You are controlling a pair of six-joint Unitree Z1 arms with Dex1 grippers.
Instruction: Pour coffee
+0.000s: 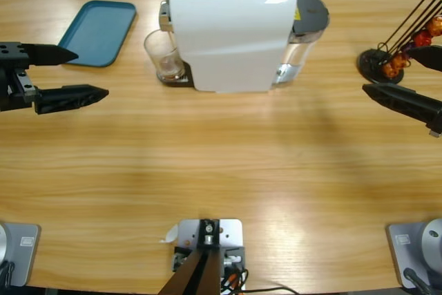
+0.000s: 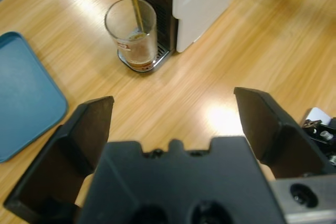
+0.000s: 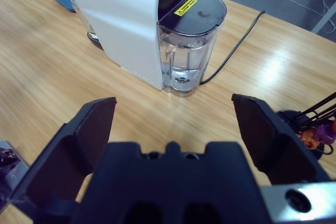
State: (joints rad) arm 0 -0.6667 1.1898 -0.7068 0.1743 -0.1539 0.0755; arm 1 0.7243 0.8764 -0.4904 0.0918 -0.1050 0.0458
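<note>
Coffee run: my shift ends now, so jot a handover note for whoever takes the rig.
Left gripper: open, empty, near the blue tray.
Right gripper: open, empty, beside the capsule rack.
Glass stands on the drip tray under the spout of the white coffee machine.
Done: coffee is streaming in; a shallow layer so far.
Left: let it finish, then lift the glass out.

white coffee machine (image 1: 228,39), teal tray (image 1: 98,32), brown coffee (image 2: 138,56)
</note>
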